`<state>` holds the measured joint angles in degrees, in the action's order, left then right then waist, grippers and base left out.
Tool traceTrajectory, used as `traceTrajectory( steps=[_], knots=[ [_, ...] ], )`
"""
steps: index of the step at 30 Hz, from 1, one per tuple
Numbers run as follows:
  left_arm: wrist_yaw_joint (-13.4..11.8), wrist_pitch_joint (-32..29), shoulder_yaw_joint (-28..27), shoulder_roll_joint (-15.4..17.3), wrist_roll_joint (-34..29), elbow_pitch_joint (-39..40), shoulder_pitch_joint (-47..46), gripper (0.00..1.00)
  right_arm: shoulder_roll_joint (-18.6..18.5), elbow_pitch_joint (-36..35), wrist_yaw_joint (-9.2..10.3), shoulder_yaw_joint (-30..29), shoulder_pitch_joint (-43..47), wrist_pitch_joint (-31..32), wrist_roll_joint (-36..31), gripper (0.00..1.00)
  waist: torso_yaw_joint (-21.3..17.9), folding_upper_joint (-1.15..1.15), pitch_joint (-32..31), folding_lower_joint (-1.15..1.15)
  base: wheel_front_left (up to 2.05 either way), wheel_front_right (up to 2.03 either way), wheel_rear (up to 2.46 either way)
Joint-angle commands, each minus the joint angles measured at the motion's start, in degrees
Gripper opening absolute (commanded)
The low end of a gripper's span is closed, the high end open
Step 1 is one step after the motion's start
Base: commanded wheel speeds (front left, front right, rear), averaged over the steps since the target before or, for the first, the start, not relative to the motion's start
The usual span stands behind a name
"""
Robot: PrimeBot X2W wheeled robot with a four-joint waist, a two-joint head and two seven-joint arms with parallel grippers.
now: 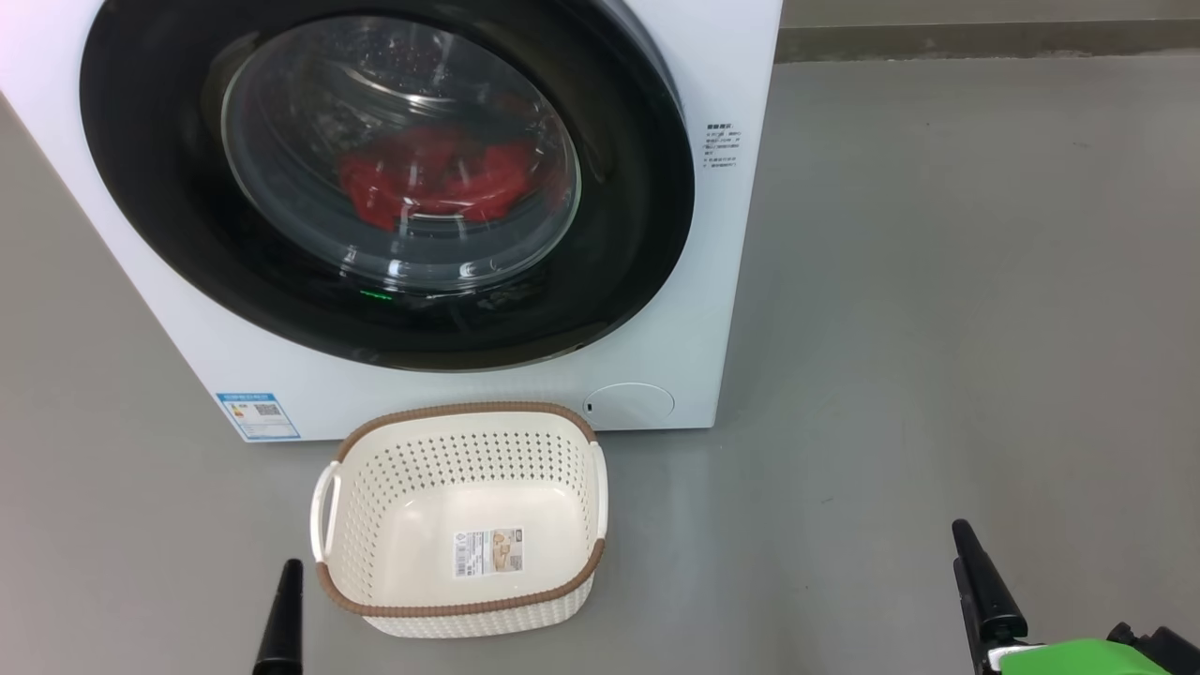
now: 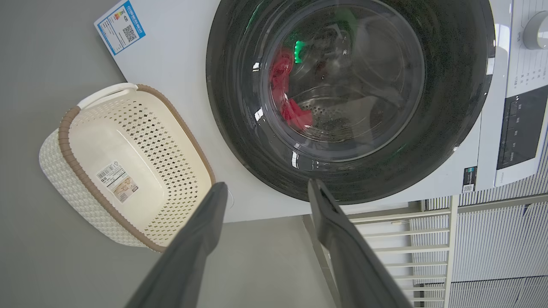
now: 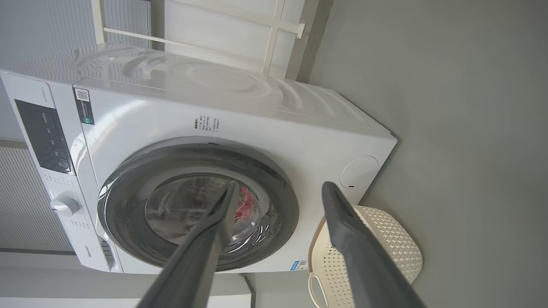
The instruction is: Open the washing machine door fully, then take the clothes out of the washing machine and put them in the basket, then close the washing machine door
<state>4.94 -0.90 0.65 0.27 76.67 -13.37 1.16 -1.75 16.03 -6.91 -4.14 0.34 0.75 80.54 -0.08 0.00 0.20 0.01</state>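
Nothing done yet. Washing machine door (image 1: pixel 309 122) shut, red clothes (image 1: pixel 436 178) inside the washing machine (image 1: pixel 731 94). Basket (image 1: pixel 469 410) empty, just in front of it. Left claw (image 2: pixel 267 188), right claw (image 3: pixel 280 188): spread wide, holding nothing.
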Motion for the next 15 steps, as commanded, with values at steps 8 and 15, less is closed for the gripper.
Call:
traceTrajectory(
  steps=[8, 15],
  knots=[
    [-0.9, 1.9, 1.3, 1.8, -11.0, 2.9, -0.3, 1.00, -0.5, -2.4, -0.20, 2.1, 0.1, -2.0, -10.4, 1.00, -0.1, 0.00, -0.1, -0.01, 0.00, 0.00, 0.00],
    [-1.4, 3.1, 2.6, 2.7, -18.4, 3.4, -0.3, 1.00, -0.5, -2.1, -0.23, 2.7, -0.1, -3.2, -18.4, 1.00, -0.1, 0.00, -0.3, -0.01, 0.00, 0.00, 0.00]
  ],
)
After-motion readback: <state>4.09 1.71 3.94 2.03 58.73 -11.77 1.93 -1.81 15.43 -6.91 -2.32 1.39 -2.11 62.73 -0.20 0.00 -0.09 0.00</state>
